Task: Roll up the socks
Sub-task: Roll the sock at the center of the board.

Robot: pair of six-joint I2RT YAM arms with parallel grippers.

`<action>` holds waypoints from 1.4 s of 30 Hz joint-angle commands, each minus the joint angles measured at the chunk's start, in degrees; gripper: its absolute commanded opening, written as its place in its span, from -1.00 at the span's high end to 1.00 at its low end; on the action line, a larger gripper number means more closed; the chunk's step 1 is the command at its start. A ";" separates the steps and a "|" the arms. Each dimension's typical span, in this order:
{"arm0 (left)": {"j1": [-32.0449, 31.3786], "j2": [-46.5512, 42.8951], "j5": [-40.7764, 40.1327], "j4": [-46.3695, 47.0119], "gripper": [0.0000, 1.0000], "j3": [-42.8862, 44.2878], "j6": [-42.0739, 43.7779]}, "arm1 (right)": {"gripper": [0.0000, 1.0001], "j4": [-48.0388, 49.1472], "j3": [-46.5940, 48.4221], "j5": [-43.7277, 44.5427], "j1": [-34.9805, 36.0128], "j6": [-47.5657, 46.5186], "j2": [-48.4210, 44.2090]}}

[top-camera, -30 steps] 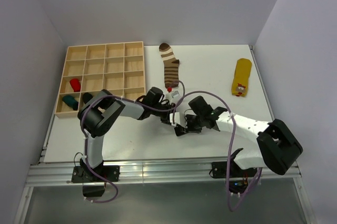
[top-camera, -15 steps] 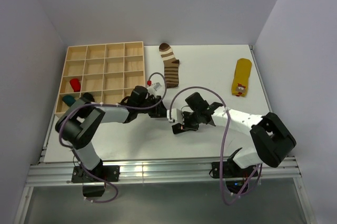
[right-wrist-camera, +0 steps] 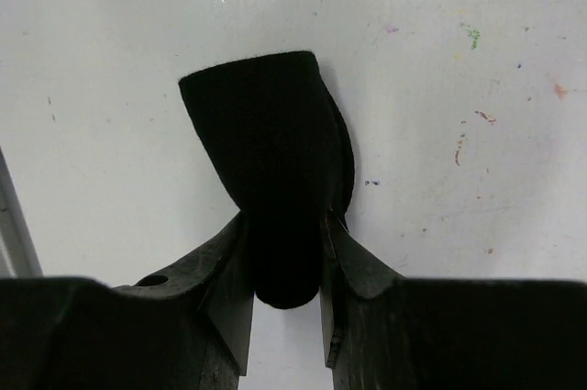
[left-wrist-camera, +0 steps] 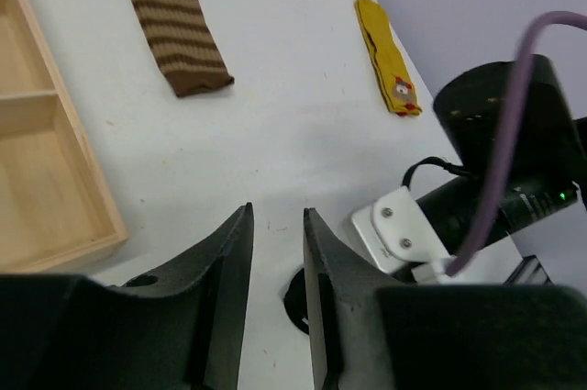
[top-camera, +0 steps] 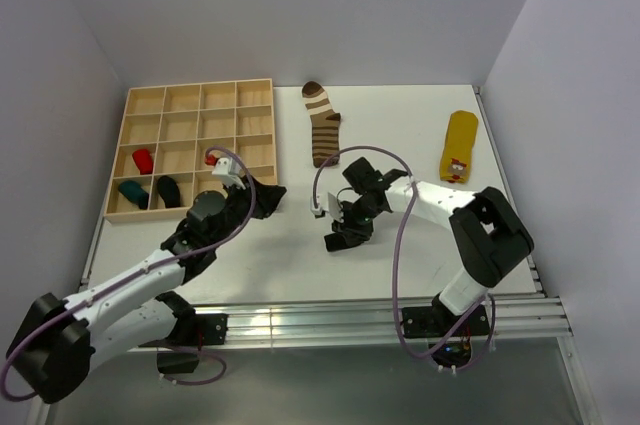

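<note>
The black sock lies bunched near the middle of the surface, clamped in the right gripper; its rolling seems unfinished. The striped sock and the yellow sock wait flat, farther away. The left gripper is slightly apart and empty.

Right wrist view: one end of the black sock shows between the fingers of the right hand.

Top view: that hand covers most of the sock. The red item, teal item and dark item in the wooden tray are too small to identify.

Left wrist view: the tray is cut off at the left edge and the striped sock at the top edge.
</note>
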 commanded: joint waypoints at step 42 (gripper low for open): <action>-29.78 24.43 -7.03 -9.51 -0.10 16.49 32.19 | 0.81 -23.85 16.13 -4.69 -4.74 0.27 22.77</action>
